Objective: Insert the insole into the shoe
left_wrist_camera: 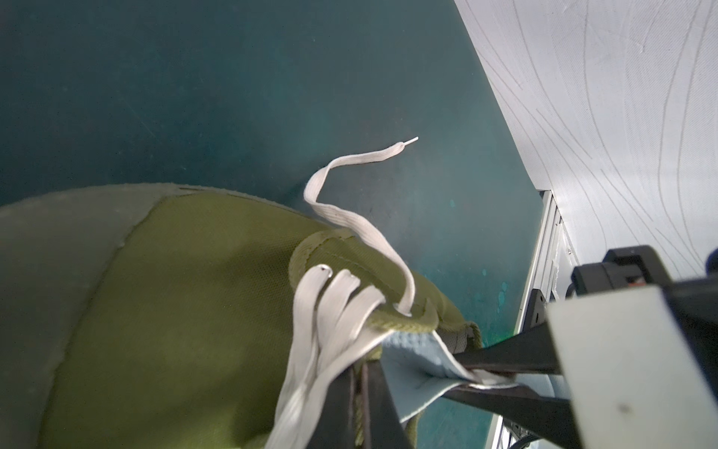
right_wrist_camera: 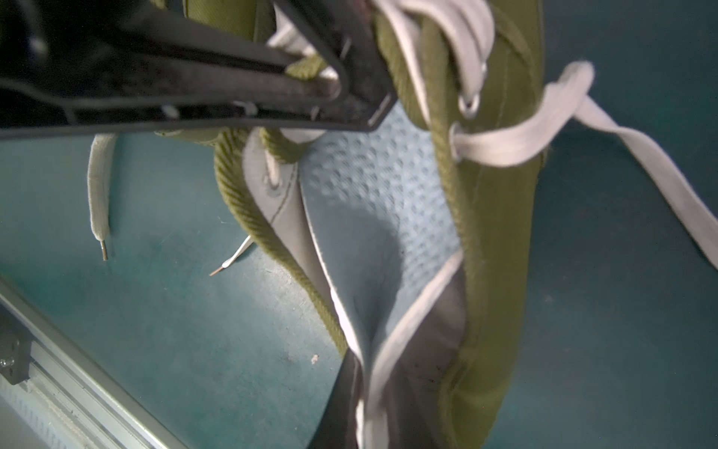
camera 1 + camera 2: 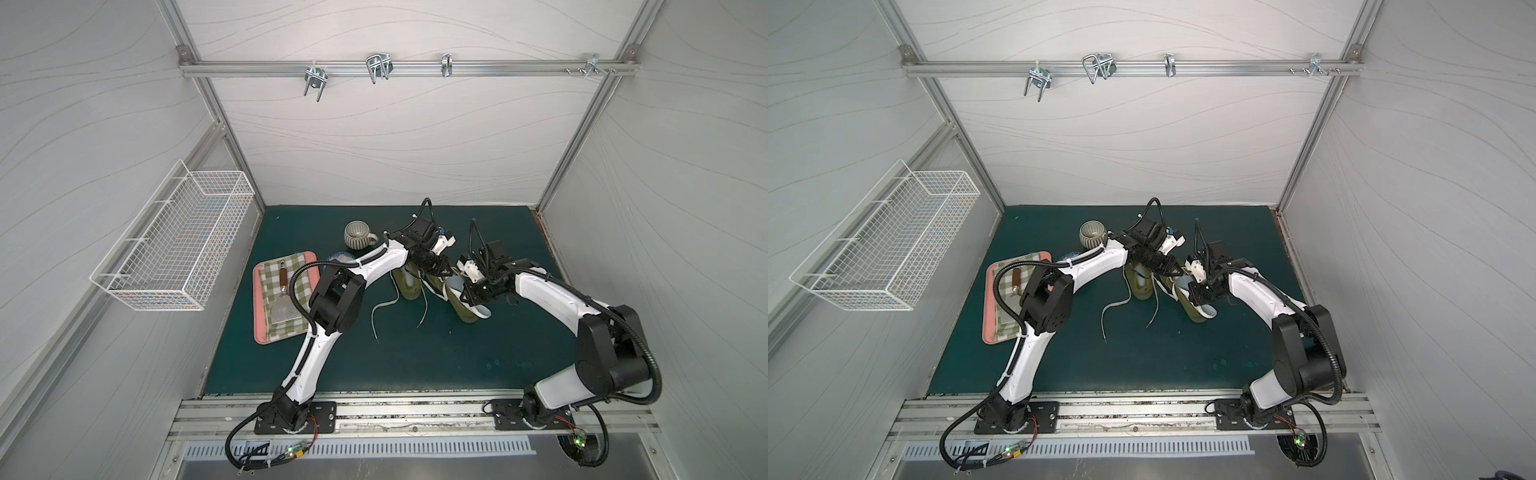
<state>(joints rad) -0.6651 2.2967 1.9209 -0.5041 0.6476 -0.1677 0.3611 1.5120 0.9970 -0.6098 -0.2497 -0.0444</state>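
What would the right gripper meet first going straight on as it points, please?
Probably the inside of the shoe: the right gripper, shut on the insole, points into its opening. Left gripper lies beyond; depth unclear.

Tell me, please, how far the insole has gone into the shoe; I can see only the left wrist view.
Observer: In the right wrist view the front of the insole lies inside the shoe. Its back end is folded up, pinched by the right gripper.
Operator: Thank you. Is anything close to that shoe?
Observer: Yes, both top views show a second shoe right beside it.
Operator: Anything else nearby?
Observer: A mug stands farther back, touching neither shoe.
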